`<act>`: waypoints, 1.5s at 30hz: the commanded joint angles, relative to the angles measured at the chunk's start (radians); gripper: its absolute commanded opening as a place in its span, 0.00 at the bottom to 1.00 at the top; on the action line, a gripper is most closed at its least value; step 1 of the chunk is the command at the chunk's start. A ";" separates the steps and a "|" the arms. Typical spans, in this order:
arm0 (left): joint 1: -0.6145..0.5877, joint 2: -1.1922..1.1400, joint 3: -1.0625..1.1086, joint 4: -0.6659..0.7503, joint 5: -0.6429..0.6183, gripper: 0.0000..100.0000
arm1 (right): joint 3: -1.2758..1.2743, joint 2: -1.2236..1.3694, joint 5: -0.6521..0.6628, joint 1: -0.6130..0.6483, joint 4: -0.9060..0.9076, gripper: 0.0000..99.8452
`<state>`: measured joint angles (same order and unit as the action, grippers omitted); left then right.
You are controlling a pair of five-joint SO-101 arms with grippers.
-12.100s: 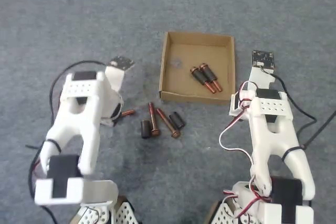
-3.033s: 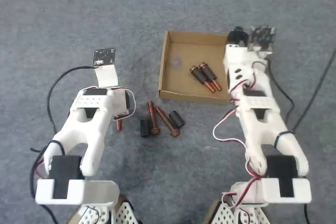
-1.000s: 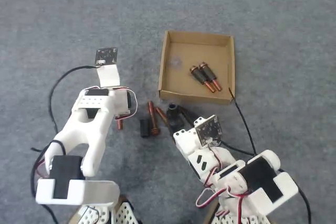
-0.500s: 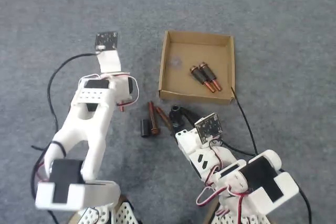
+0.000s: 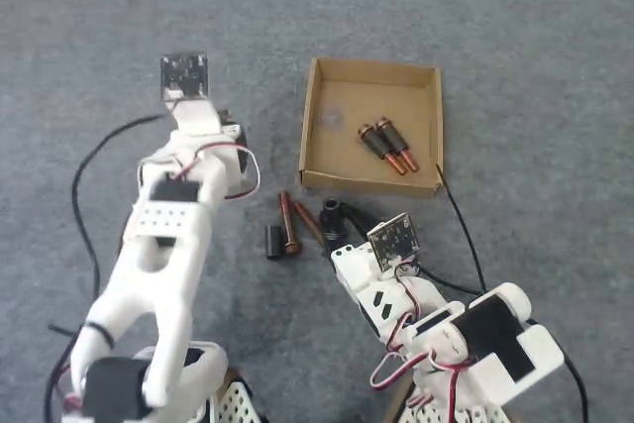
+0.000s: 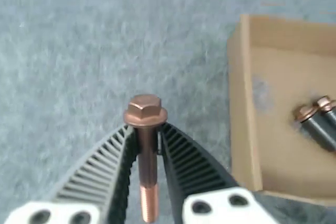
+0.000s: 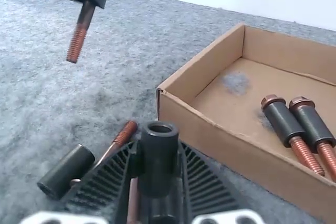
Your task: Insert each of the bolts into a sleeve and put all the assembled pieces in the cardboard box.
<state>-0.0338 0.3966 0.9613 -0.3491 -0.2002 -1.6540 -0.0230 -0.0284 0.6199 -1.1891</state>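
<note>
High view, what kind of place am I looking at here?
Probably a robotics test bench: two white arms over a grey carpeted table, with a cardboard box, copper bolts and black sleeves laid out.

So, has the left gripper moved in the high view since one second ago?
Yes. The left gripper, shut on a bolt, has gone up the picture: from below the cardboard box's near wall to alongside its side wall.

The left claw (image 6: 147,132) has picked a bolt (image 6: 146,115) off the tabletop (image 5: 515,66) and lifted it, the arm stretching farther out beside the cardboard box (image 5: 309,131). The right claw (image 7: 156,149) has swung from the box down to the loose parts and clamped a black sleeve (image 7: 157,163), which now stands upright.
</note>
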 commanded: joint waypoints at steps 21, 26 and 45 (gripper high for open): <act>0.130 0.439 0.418 0.470 0.005 0.01 | 0.296 0.249 0.011 -0.018 -0.090 0.01; 0.152 0.440 0.437 0.470 0.005 0.01 | 0.370 0.375 0.014 -0.008 -0.211 0.01; 0.149 0.442 0.432 0.471 -0.247 0.01 | 0.525 0.524 0.149 0.061 -0.228 0.01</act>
<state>0.1135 0.7910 1.4093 0.0867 -0.4350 -1.1676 0.5140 0.1005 0.6720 -1.3917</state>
